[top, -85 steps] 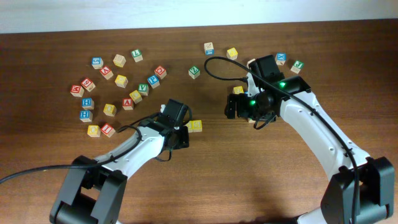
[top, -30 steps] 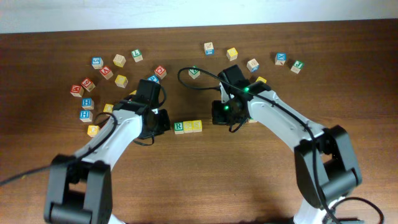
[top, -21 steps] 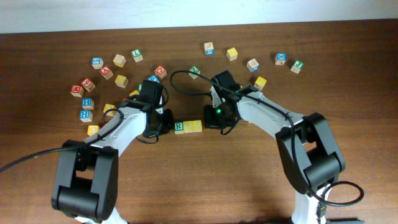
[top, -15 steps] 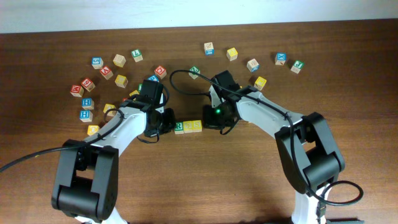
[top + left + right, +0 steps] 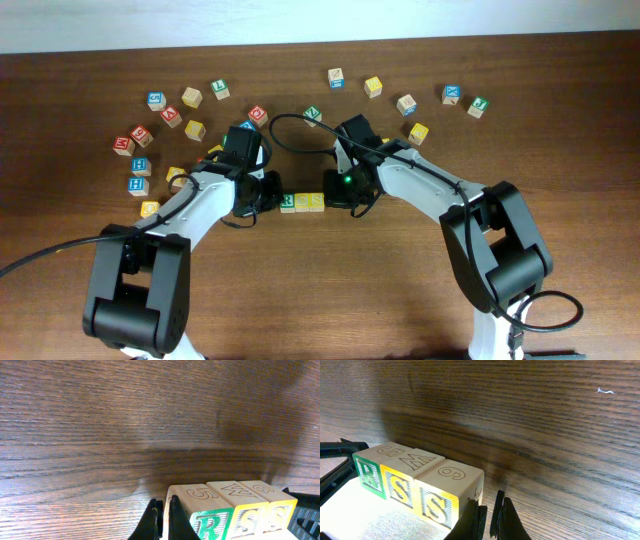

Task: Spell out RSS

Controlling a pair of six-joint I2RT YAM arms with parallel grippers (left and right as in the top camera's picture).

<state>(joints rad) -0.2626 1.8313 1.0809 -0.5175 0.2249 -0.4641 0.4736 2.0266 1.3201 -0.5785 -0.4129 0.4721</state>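
Three wooden cubes stand side by side in a row at mid-table. They are a green R cube [image 5: 288, 204] [image 5: 210, 524] [image 5: 369, 473], a yellow S cube [image 5: 302, 203] [image 5: 247, 519] [image 5: 400, 486] and a second yellow S cube [image 5: 316, 201] [image 5: 276, 516] [image 5: 438, 503]. My left gripper [image 5: 274, 199] [image 5: 162, 516] is shut, empty, and pressed flat against the outer side of the R cube. At the other end my right gripper [image 5: 328, 197] [image 5: 489, 513] is shut and empty, its fingers against the outer side of the last S cube.
Many loose letter cubes lie scattered at the back left [image 5: 166, 116] and a few at the back right [image 5: 373, 86]. One yellow cube [image 5: 418, 132] sits just behind my right arm. A black cable [image 5: 290, 118] loops over the table behind the row.
Both grippers have closed in from either side over the last second. The left slid right to the R cube and the right slid left to the last S. The row stands tight.
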